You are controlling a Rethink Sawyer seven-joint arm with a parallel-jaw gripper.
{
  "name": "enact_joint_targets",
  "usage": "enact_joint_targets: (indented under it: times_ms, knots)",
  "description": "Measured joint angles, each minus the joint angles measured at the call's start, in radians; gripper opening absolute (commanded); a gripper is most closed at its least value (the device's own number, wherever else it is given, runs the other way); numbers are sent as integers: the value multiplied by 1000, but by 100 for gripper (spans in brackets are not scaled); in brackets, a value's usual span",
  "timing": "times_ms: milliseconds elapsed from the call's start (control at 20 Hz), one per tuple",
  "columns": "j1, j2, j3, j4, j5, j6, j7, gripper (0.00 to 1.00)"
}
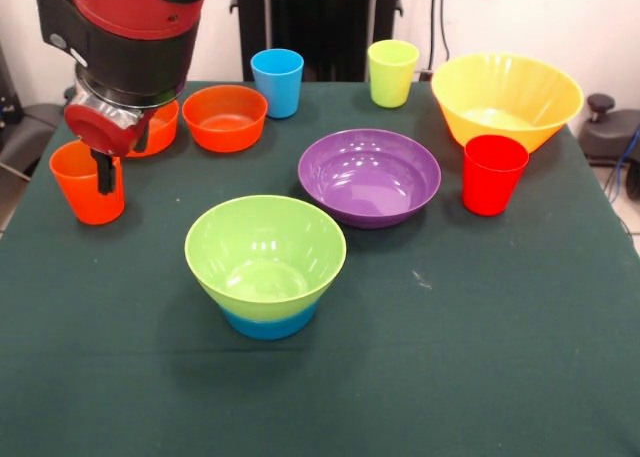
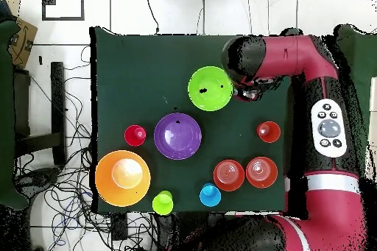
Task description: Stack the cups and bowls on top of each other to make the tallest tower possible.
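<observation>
The counter (image 1: 480, 377) is covered with a dark green cloth. In the front view, the tower (image 1: 266, 267) is seen at lower centre: a lime green bowl (image 1: 265, 247) is seated on a small blue bowl (image 1: 268, 324), of which only the base shows. Nothing else is stacked.

The purple bowl (image 1: 370, 175) is placed just right of and above the tower, apart from it. The red cup (image 1: 493, 173) stands upright just right of the purple bowl, in front of the yellow bowl (image 1: 506, 97) at upper right. The yellow-green cup (image 1: 392, 72) and the light blue cup (image 1: 277, 81) stand upright along the top edge of the cloth. One orange bowl (image 1: 225, 117) lies left of the light blue cup; a second orange bowl (image 1: 160, 129) is partly hidden behind the arm (image 1: 130, 27). The orange cup (image 1: 87, 182) stands upright at the left edge.

In the overhead view, the arm (image 2: 294, 49) reaches in from the right, its head beside the lime green bowl (image 2: 210, 88); cables are seen on the floor (image 2: 66, 196) at lower left.

The claw (image 1: 104, 172) hangs at the upper left of the front view, in front of the orange cup. The claw is released, and the cup is not touched.
</observation>
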Motion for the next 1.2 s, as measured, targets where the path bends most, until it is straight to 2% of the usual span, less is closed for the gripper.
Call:
enact_joint_targets:
  times_ms: [250, 600, 850, 1200]
  knots:
    - [-12, -16, 0, 0, -12, 0, 0, 100]
    - [-78, -23, 0, 0, -13, 0, -7, 100]
    - [-140, -21, 0, 0, -15, 0, -53, 100]
    - [-152, -14, -3, 2, -18, 0, -80, 100]
